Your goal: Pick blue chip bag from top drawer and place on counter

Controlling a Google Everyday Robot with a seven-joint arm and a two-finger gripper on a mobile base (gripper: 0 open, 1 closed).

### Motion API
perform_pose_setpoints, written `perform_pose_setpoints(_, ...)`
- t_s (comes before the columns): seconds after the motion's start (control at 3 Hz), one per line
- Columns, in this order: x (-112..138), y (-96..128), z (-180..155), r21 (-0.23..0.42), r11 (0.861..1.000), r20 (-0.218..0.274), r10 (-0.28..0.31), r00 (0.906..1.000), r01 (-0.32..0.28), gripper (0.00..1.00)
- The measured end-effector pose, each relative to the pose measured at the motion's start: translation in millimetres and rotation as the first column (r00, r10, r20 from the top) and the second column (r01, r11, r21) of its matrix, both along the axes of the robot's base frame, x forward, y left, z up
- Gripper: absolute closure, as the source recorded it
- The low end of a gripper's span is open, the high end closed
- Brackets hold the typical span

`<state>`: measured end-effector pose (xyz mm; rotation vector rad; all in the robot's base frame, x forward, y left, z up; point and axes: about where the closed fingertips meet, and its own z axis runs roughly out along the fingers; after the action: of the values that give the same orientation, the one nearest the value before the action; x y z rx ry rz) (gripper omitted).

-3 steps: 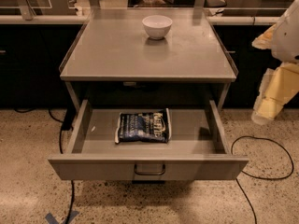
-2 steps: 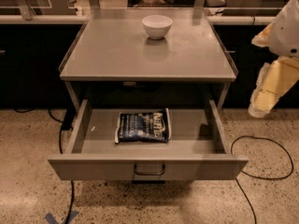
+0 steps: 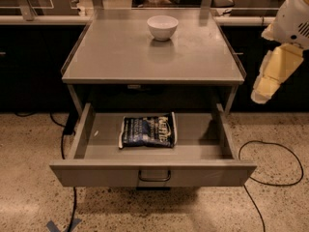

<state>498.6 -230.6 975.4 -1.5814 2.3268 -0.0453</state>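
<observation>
Currently, the blue chip bag (image 3: 147, 131) is lying flat on the floor of the top drawer (image 3: 96, 173), near the middle and closer to the rear wall than to the front panel. The bag is showing a crinkled dark navy film with pale lettering and white sealed edges, in a roughly rectangular, slightly puffed shape.

The drawer is standing fully pulled out. It is a wide, shallow tray of matte grey metal with a flat front panel, which is carrying a small dark bar handle (image 3: 154, 176) at its centre.

Above it, the surface (image 3: 120, 52) is presenting a smooth square sheet of grey metal with low raised rims along its left and right edges. A round white bowl (image 3: 162, 27) with a glossy finish is sitting upright near the rear edge, about midway along it, and is casting a faint reflection.

The end effector (image 3: 263, 91), a pale cream body below a white arm housing, is hanging in the air just beyond the right edge of the surface, pointing downward and touching nothing. It is wide open.

The speckled terrazzo floor (image 3: 29, 144) is carrying dark cables (image 3: 263, 140). Long dark cabinets (image 3: 29, 66) with pale tops are running behind the unit.
</observation>
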Motion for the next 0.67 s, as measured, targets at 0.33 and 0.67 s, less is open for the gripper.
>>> perform_pose_setpoints(0.33,40.8,0.2,20.8,-0.018,0.999,0.04,-0.048,0.9981,0.049,0.0)
perform_pose_setpoints(0.67,43.1,0.3,18.0,-0.017,0.999,0.041,-0.05,0.9979,0.051,0.0)
